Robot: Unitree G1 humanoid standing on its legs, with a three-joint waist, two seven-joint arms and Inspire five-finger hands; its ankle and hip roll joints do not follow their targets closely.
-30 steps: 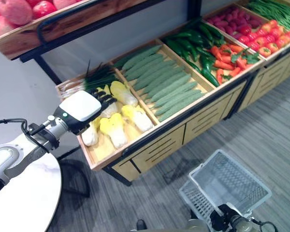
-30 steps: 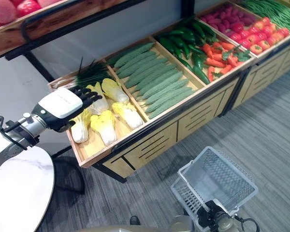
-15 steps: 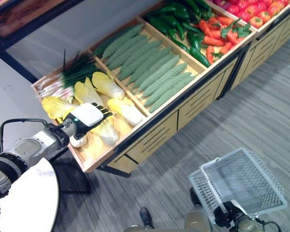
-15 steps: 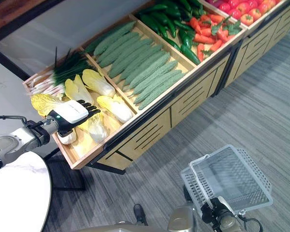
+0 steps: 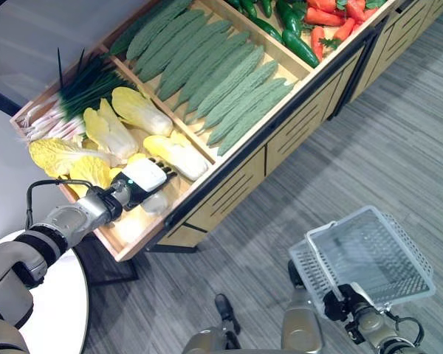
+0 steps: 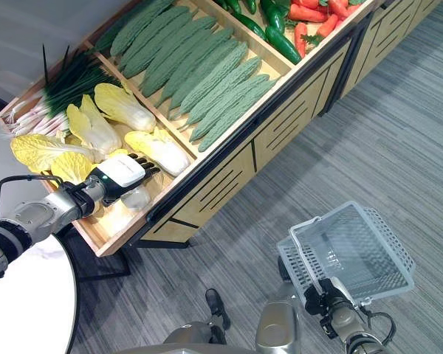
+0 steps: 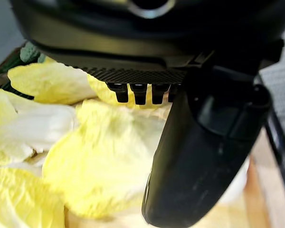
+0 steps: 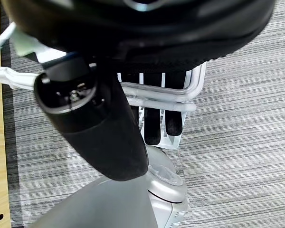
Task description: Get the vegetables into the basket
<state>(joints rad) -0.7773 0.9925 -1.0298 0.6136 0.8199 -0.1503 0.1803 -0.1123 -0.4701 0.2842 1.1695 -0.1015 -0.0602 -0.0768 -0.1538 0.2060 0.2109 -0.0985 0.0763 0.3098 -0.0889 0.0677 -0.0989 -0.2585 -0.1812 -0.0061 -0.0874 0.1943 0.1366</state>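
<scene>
now, from the head views you get the whole layout: your left hand [image 5: 146,179] reaches into the near corner of the wooden display shelf [image 5: 229,158], resting over a pale cabbage [image 5: 155,200], with more yellow-leaved cabbages [image 5: 111,133] just beyond and beside the fingers. the cucumbers [image 5: 207,66] fill the next compartment past the hand, and spring onions [image 5: 74,96] lie at the far back corner. your left wrist view adds what the head cannot show: the fingers [image 7: 140,92] are open above a yellow cabbage leaf [image 7: 99,161] with the thumb [image 7: 199,156] alongside it, and they do not grip it. your right hand [image 6: 332,301] is well apart from the shelf, low over the grey floor [image 5: 399,147], and the right wrist view shows its fingers [image 8: 152,128] wrapped over the handle of the white wire basket [image 5: 384,258]. no readable writing shows anywhere.
</scene>
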